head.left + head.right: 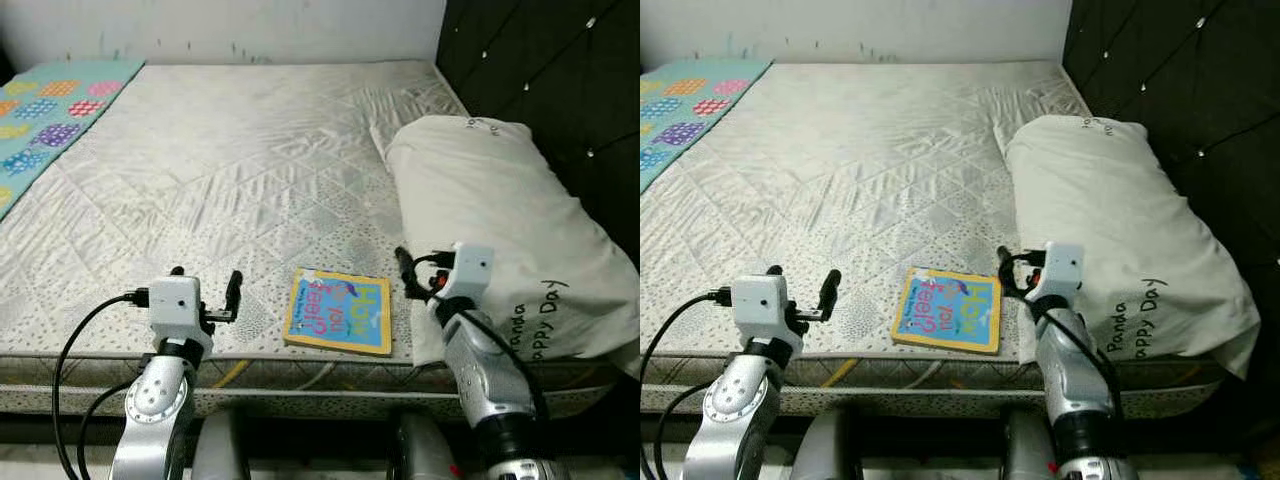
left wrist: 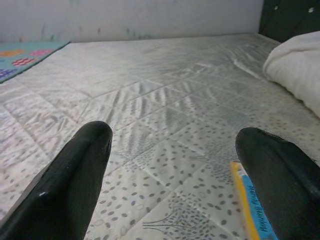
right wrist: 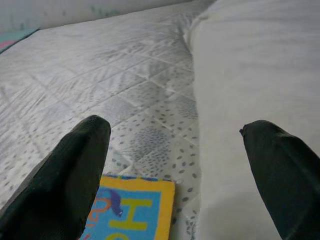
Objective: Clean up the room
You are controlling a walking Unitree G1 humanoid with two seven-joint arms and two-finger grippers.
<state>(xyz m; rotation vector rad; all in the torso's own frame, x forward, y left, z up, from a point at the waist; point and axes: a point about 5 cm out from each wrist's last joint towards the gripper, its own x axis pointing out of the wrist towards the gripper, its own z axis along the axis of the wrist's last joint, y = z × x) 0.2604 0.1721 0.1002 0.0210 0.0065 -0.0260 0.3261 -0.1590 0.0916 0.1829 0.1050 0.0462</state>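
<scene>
we see a book [image 1: 338, 311] lying flat at the near edge of the bed [image 1: 230, 160], beside the pillow [image 1: 500, 210]. left gripper [image 1: 207, 288] and right gripper [image 1: 420, 268] hover either side, fingers spread, holding nothing.

Colourful quilt [image 1: 45, 115] cut off at the left edge; pillow's [image 1: 500, 230] small print illegible
</scene>
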